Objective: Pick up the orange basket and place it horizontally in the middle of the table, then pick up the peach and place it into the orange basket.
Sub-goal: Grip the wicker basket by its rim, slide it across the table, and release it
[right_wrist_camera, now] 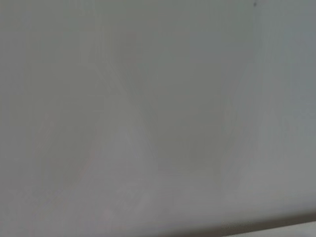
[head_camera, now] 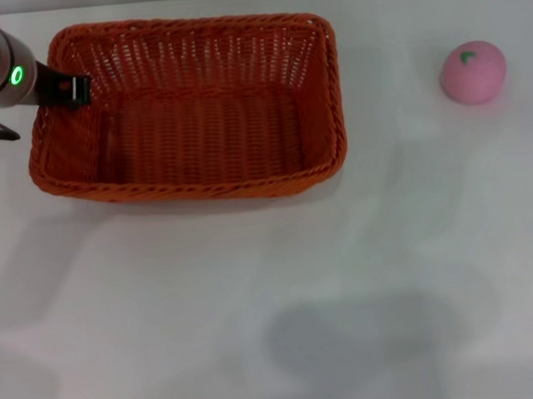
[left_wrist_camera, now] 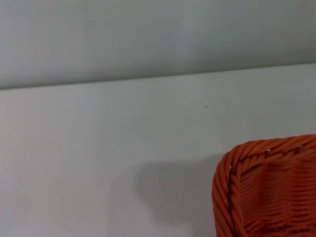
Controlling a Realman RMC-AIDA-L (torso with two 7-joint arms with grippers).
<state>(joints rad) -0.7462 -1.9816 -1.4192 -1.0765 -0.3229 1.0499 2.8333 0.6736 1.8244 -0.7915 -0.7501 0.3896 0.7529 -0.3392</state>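
Observation:
The orange basket (head_camera: pixel 191 189) lies lengthwise on the white table (head_camera: pixel 258 312), in the far left-centre of the head view, and it holds nothing. My left gripper (head_camera: pixel 71 90) is at the basket's far left corner, its dark tip over the braided rim. The left wrist view shows only one rounded corner of the basket (left_wrist_camera: pixel 261 192) on the table. The pink peach (head_camera: pixel 472 72) with its green leaf mark sits alone at the far right, well apart from the basket. My right arm is out of the head view, and its wrist camera shows only bare tabletop.
The left arm's silver sleeve with a green ring light (head_camera: pixel 17 76) reaches in from the top left corner. A soft shadow (head_camera: pixel 353 337) lies on the near middle of the table. The table's far edge (left_wrist_camera: pixel 148 78) runs behind the basket.

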